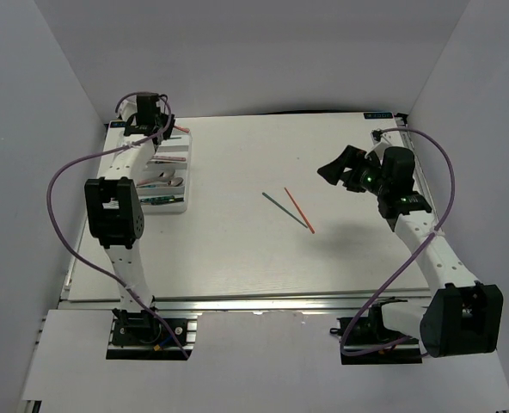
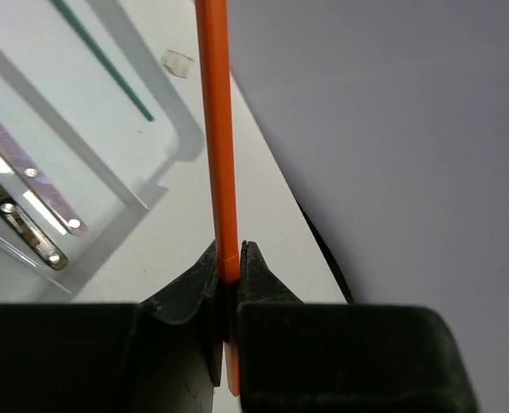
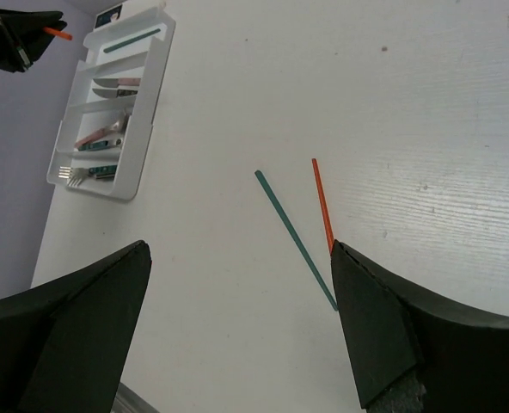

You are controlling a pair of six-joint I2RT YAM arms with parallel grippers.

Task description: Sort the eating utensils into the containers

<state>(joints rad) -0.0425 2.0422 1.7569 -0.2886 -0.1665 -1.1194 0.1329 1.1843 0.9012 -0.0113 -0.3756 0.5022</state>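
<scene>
My left gripper (image 1: 157, 127) is shut on a red chopstick (image 2: 217, 129) and holds it over the far end of the white cutlery tray (image 1: 175, 209). The tray's far slot (image 2: 173, 120) holds a green chopstick (image 2: 105, 62); other slots hold knives (image 2: 33, 176), a fork and other utensils (image 3: 100, 138). A green chopstick (image 1: 286, 212) and a red chopstick (image 1: 299, 211) lie side by side near mid-table. My right gripper (image 1: 339, 169) is open and empty, above and to the right of them. In the right wrist view (image 3: 237, 249) both chopsticks (image 3: 293, 237) (image 3: 321, 202) lie between its jaws.
White walls enclose the table on the left, back and right. The tray (image 3: 108, 191) sits at the far left. A purple cable (image 1: 65, 176) loops beside the left arm, another (image 1: 448, 198) beside the right arm. The aluminium rail (image 1: 254, 303) runs along the near edge.
</scene>
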